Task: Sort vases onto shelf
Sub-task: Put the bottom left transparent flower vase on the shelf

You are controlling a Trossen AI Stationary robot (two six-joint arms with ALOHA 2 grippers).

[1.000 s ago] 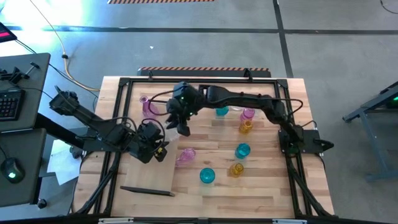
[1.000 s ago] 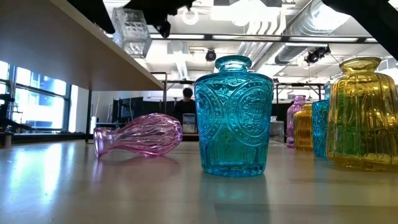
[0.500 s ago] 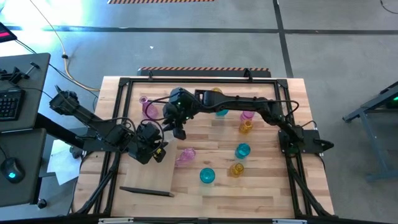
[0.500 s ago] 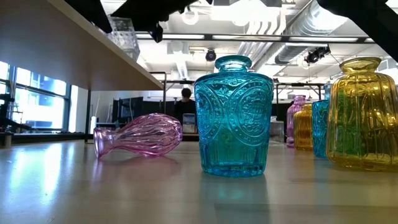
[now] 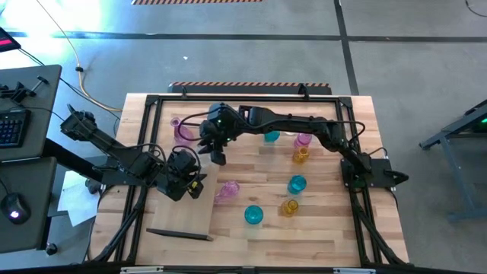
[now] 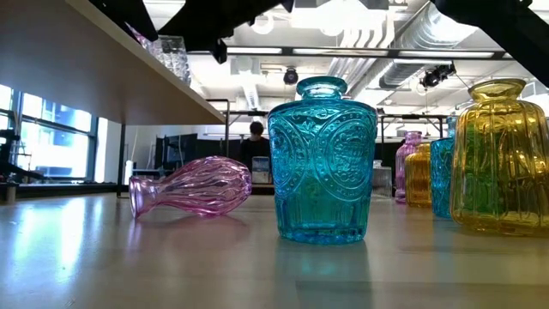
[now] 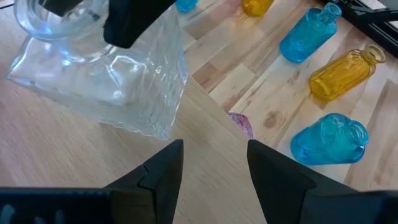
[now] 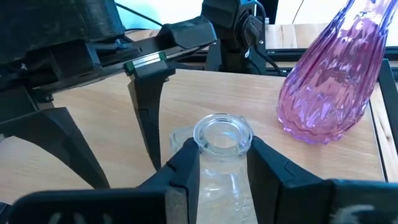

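Clear vase [image 8: 222,134] carried further over shelf [image 8: 186,106], neck between right jaws, left jaws part open.

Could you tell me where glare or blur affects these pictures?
High view: bright glare washes the floor at top left. Low view: ceiling lights blow out, and the near tabletop is soft. Left wrist view: the clear vase is blurred. Right wrist view: the pink vase is sharp.

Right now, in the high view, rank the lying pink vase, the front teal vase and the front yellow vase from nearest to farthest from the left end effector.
From the left end effector:
1. lying pink vase, just to its right.
2. front teal vase, farther right, nearer the front edge.
3. front yellow vase, farthest right.
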